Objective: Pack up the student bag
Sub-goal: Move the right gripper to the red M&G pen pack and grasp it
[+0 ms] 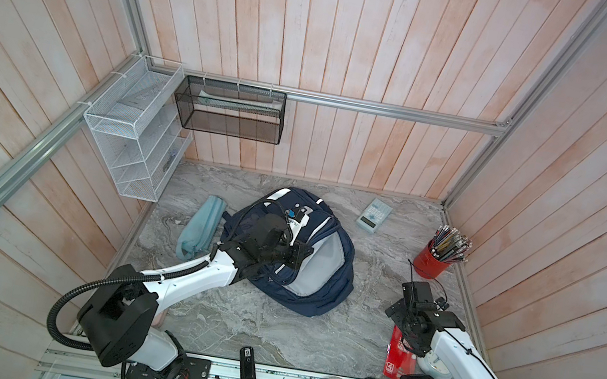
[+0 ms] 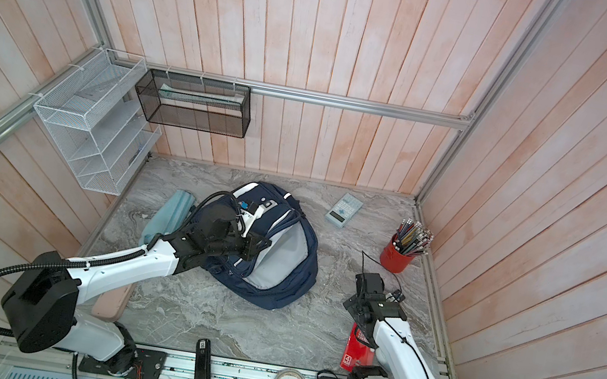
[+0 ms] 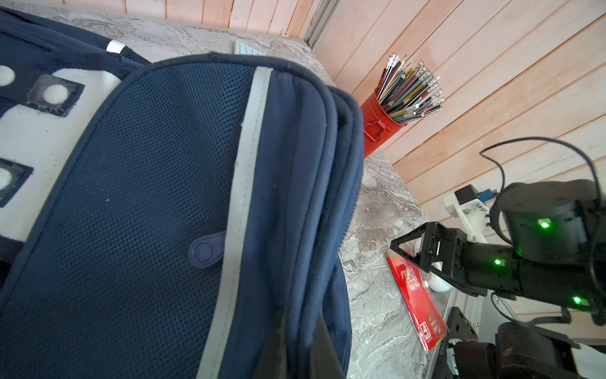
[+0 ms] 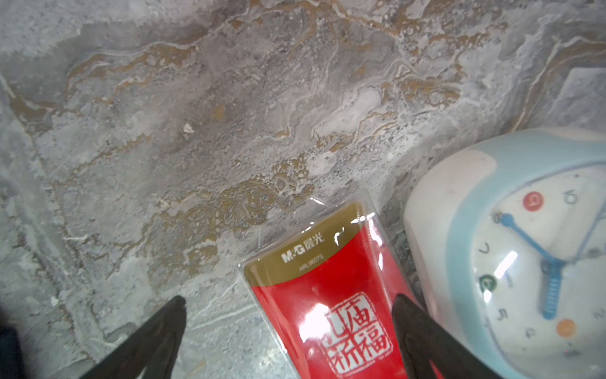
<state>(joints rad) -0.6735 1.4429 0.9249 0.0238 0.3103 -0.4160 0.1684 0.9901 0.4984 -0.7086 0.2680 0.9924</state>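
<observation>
The student bag [image 1: 308, 305] lies mid-way across the marble table [image 1: 268, 332], main compartment gaping (grey lining showing). The left gripper [image 3: 300, 347] is pinched tight on its navy flap edge. The right gripper [image 4: 288, 299] hangs spread wide over a red packet [image 4: 328, 295] beside a clock [image 4: 492, 262], gripping nothing.

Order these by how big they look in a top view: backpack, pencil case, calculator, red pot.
1. backpack
2. pencil case
3. calculator and red pot: they look about alike, so not ranked.
</observation>
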